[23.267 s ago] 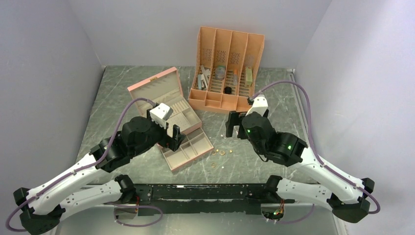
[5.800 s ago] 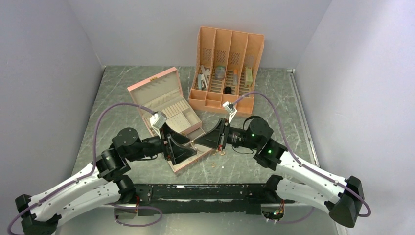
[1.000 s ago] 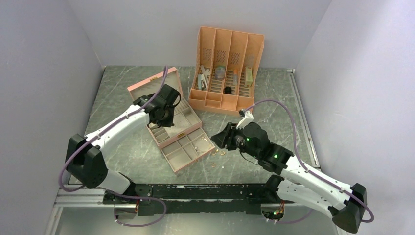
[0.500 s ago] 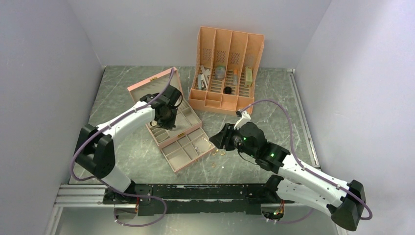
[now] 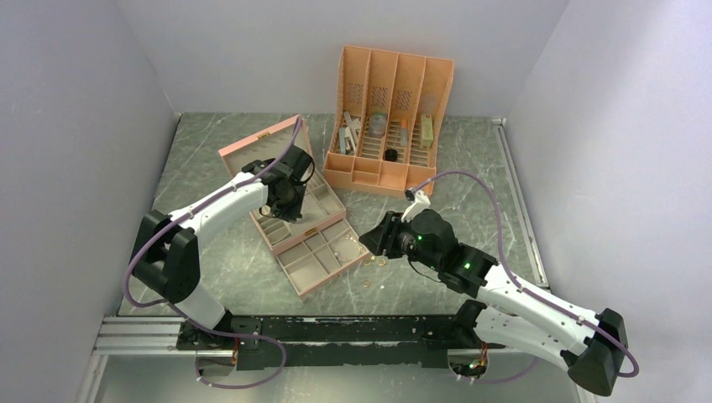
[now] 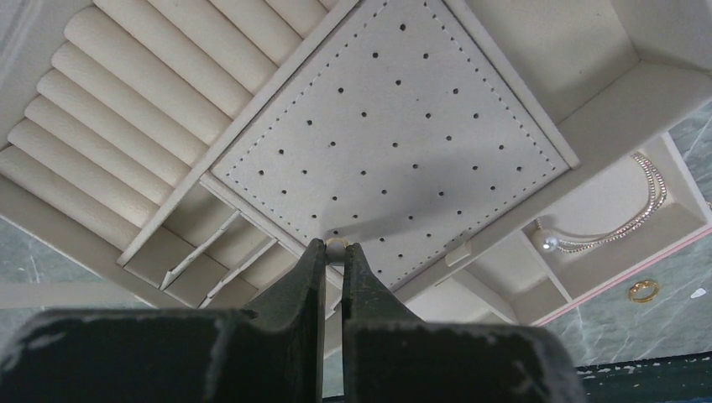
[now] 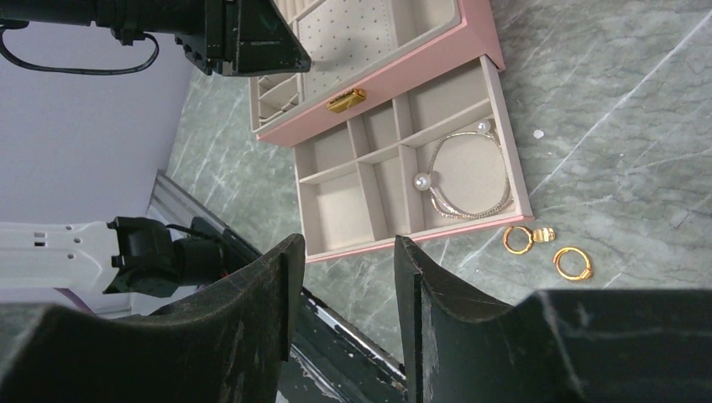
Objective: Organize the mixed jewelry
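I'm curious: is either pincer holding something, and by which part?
The left pincer pinches a tiny pale piece between its tips; by which part is unclear. The right pincer holds nothing.

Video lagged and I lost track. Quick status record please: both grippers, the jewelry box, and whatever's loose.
left gripper: shut on a tiny pale piece, at the edge of the perforated panel
right gripper: open, holding nothing, near the drawer's front
jewelry box: lid up, drawer pulled out
drawer contents: pearl-ended chain in one end compartment; other visible compartments bare
loose gold pieces: four on the table beside the drawer
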